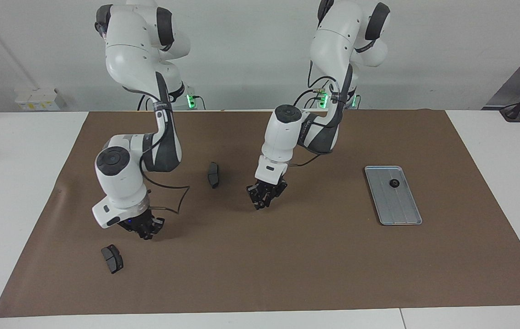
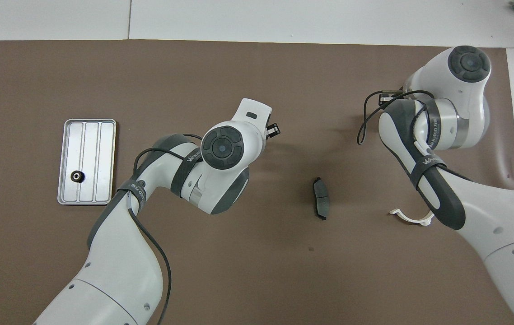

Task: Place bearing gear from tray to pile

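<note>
We saw left claw closed over mid-mat, contents unclear, right claw closed near a brake pad, one gear in tray.

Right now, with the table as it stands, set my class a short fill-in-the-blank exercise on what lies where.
1. The tray holds exactly ____ gear.
2. The mat carries ____ dark brake pads.
3. The gripper over the middle of the mat belongs to the ____ arm.
Missing words: one; two; left.
</note>
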Robot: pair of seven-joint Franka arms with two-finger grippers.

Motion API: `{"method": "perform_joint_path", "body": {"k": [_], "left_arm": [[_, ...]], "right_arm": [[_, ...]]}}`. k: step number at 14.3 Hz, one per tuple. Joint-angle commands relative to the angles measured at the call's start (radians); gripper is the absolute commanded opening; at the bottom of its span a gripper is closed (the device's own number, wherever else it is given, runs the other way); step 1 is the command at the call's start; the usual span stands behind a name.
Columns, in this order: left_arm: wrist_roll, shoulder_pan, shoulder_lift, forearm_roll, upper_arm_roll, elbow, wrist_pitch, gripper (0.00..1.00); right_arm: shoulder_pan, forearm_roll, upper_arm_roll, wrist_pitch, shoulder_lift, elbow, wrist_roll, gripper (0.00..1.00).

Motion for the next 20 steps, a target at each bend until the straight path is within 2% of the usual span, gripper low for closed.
{"method": "perform_joint_path", "body": {"k": [1,2,4,6,7,8,9,10,11,13,15,18,20], "left_arm": [[-0.019,-0.010,-0.003,-0.009,0.012,-0.010,0.046,0.17],[-0.020,-0.008,-0.003,-0.024,0.012,-0.034,0.083,0.24],[-0.022,-0.016,-0.003,-0.041,0.012,-0.062,0.108,0.30],[-0.026,-0.022,-0.004,-0.041,0.012,-0.073,0.114,0.34],[-0.026,-0.022,-0.007,-0.041,0.012,-0.085,0.116,0.39],[-0.026,-0.024,-0.009,-0.041,0.012,-0.087,0.116,0.51],[-0.026,-0.022,-0.009,-0.041,0.012,-0.087,0.116,0.70],[-0.026,-0.024,-0.009,-0.041,0.012,-0.088,0.116,0.95],[-0.030,-0.024,-0.012,-0.041,0.012,-0.091,0.105,1.00],[-0.075,-0.034,-0.027,-0.041,0.021,-0.075,0.035,1.00],[-0.076,0.007,-0.117,-0.041,0.029,-0.071,-0.089,1.00],[-0.019,0.171,-0.249,-0.039,0.028,-0.074,-0.304,1.00],[0.118,0.284,-0.306,-0.039,0.028,-0.076,-0.428,1.00]], "right_arm": [[-0.052,0.006,0.016,-0.012,-0.010,-0.028,-0.030,0.01],[-0.060,0.006,0.016,-0.010,-0.010,-0.033,-0.030,0.07],[-0.081,0.006,0.017,-0.010,-0.012,-0.042,-0.030,0.37],[-0.081,0.006,0.016,-0.012,-0.012,-0.043,-0.027,0.76],[-0.078,0.006,0.016,-0.012,-0.012,-0.043,-0.024,0.89],[-0.074,0.006,0.016,-0.012,-0.012,-0.042,-0.020,0.92],[-0.071,0.006,0.016,-0.012,-0.012,-0.036,-0.020,0.94],[-0.063,0.006,0.016,-0.010,-0.013,-0.033,-0.019,0.97],[-0.048,0.006,0.017,-0.003,-0.013,-0.026,-0.019,1.00],[-0.020,0.008,0.017,0.005,-0.015,-0.020,-0.017,1.00],[0.018,0.008,0.027,0.009,-0.016,-0.008,0.007,1.00],[0.127,0.008,0.059,0.046,-0.015,0.000,0.149,1.00],[0.219,0.008,0.059,0.063,-0.016,-0.002,0.234,1.00]]}}
